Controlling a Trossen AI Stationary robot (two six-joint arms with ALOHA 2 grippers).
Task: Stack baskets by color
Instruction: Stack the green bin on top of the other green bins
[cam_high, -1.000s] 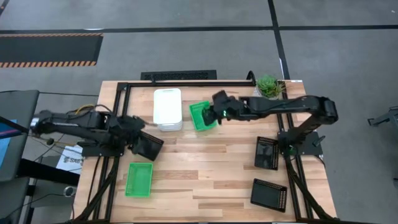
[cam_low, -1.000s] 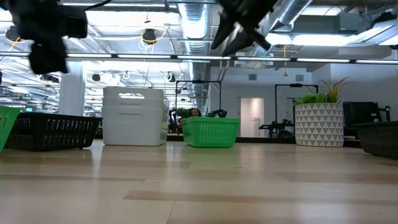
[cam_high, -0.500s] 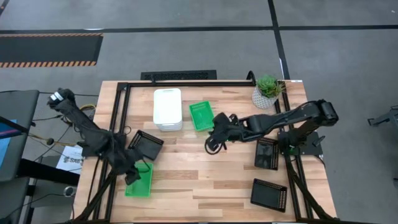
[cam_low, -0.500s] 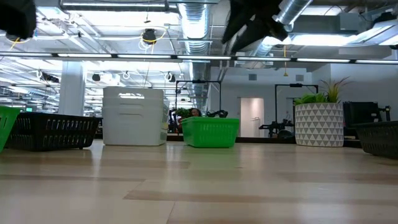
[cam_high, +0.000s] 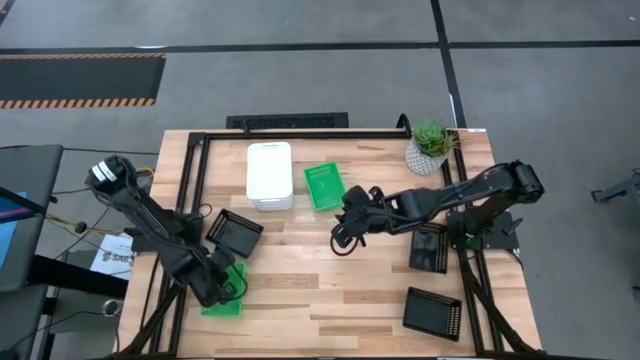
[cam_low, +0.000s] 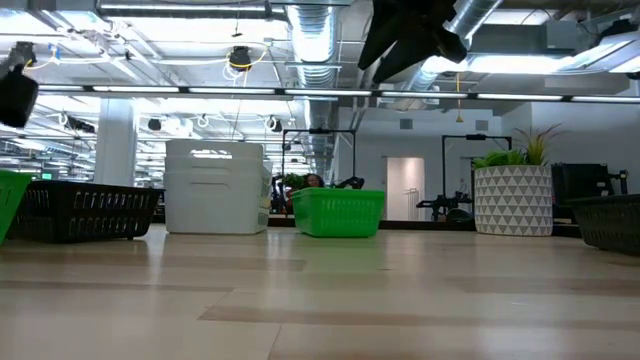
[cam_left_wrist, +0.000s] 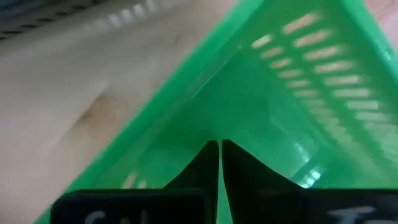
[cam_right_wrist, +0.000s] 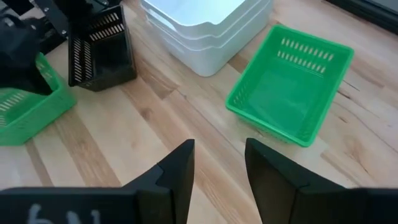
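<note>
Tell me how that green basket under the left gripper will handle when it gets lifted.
The green basket looks like thin slotted plastic, so probably light and a bit flexible. The left gripper is shut at one edge, so it may hang tilted. Its smooth, shallow wall could slip.

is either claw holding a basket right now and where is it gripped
Left claw is shut over the bright green plastic basket; a grip cannot be told. Right claw is open, empty.
</note>
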